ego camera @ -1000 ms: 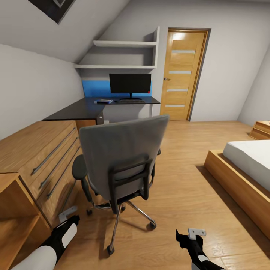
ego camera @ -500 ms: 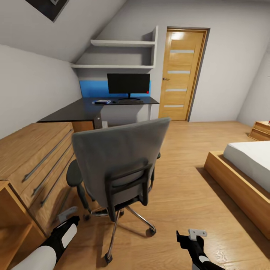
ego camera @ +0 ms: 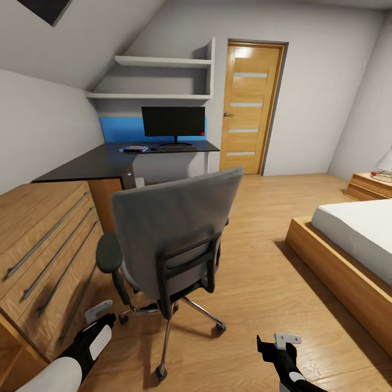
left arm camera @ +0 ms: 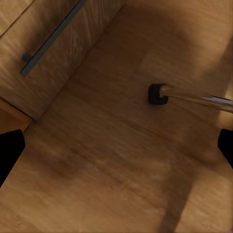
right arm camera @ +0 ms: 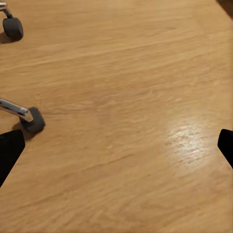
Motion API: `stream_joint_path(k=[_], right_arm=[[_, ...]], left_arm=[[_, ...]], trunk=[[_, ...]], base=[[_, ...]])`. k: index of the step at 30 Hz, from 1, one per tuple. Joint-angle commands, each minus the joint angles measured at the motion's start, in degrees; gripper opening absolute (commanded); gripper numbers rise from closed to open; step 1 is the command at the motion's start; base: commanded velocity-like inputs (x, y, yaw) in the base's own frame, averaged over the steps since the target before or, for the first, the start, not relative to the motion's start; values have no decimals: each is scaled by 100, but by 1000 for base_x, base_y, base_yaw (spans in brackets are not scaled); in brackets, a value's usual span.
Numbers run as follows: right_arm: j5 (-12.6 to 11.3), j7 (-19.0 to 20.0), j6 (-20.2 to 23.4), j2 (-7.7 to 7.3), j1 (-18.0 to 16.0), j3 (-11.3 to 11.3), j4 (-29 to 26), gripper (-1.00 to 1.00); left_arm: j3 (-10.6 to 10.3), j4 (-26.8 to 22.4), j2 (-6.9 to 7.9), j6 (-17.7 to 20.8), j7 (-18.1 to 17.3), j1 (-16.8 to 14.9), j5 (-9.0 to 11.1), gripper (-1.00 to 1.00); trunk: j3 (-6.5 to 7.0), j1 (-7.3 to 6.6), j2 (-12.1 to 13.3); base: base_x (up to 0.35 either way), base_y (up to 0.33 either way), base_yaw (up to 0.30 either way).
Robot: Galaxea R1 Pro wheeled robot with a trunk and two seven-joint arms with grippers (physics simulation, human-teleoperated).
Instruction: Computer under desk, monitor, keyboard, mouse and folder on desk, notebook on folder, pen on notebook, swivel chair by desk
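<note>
The grey swivel chair (ego camera: 174,228) stands in the middle of the room with its back toward me, and its seat is hidden behind the backrest. Beyond it the black corner desk (ego camera: 87,166) carries the monitor (ego camera: 173,122), a dark keyboard (ego camera: 174,147) in front of it and a small blue flat item (ego camera: 135,148) to its left. My left gripper (ego camera: 98,311) hangs low beside the chair base and shows open over the floor (left arm camera: 116,150), near a chair caster (left arm camera: 157,94). My right gripper (ego camera: 284,340) is open too (right arm camera: 116,148), above bare floor beside another caster (right arm camera: 33,120).
A wooden dresser (ego camera: 38,245) with long handles lines the left wall up to the desk. A bed (ego camera: 354,245) on a wooden frame fills the right side, with a nightstand (ego camera: 370,185) behind it. A wooden door (ego camera: 247,109) stands at the back, shelves (ego camera: 158,62) above the desk.
The whole view has shifted: the camera moved forward and turned right, so dresser, desk and door slid left and more bed shows. Both grippers keep their pose.
</note>
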Motion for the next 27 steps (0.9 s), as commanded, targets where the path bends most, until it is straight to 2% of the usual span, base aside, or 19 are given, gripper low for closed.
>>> stream_joint_path(k=[1, 13, 27], right_arm=[[-13, -44, 1, -3, 0, 49, -11, 100], [-9, -44, 1, 1, 0, 56, -11, 100], [-4, -36, 1, 61, 9, 66, -11, 100]], left_arm=[[-3, -12, 1, 17, 17, -1, 44, 100], [-3, -12, -4, 16, 14, 3, 38, 100], [-9, -12, -21, -17, 8, 3, 29, 100]], trunk=[[-5, -1, -2], [-5, -1, -2], [-5, -1, -2]], base=[[5, 0, -32], [29, 0, -117], [308, 0, -77]])
